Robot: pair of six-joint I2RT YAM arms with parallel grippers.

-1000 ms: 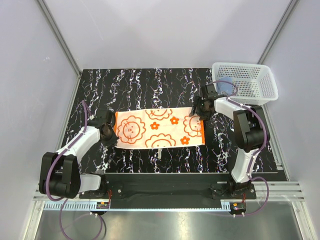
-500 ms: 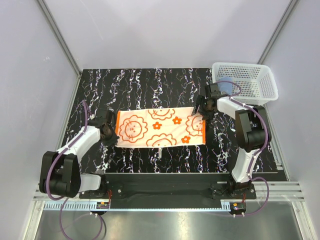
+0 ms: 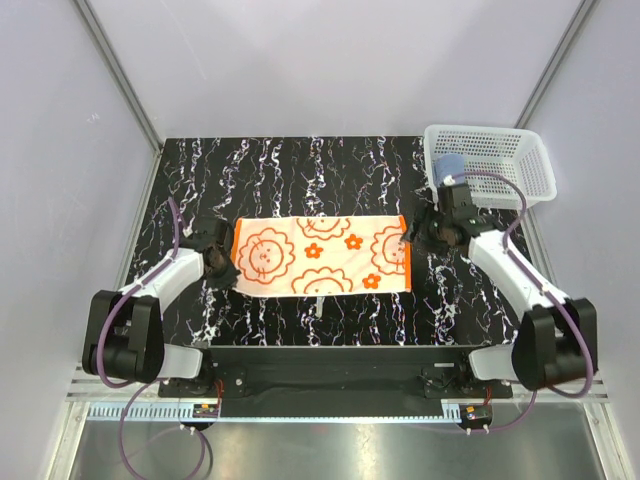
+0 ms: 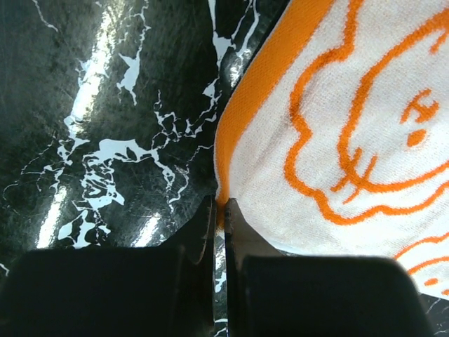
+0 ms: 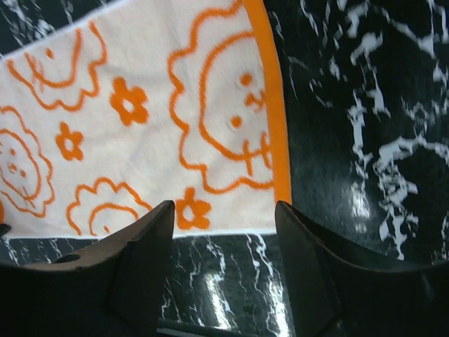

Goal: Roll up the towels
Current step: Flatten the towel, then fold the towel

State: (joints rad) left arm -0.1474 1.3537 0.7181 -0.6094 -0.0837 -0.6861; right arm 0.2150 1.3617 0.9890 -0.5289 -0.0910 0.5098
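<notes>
The orange towel (image 3: 320, 255) has its left hem pinched between the closed fingers of the left gripper (image 4: 219, 210), while the right gripper (image 5: 224, 210) hangs spread wide and empty over its right end. It lies flat in the middle of the table (image 3: 300, 165), so spreading looks finished and rolling not yet begun; the next move calls for turning one short end over evenly. The white basket (image 3: 520, 187) at the far right corner holds the blue towel (image 3: 452, 164).

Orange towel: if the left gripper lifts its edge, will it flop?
Likely floppy: the orange towel lies limp and flat on the table. Probably light: it looks thin where the left gripper pinches its edge.
</notes>
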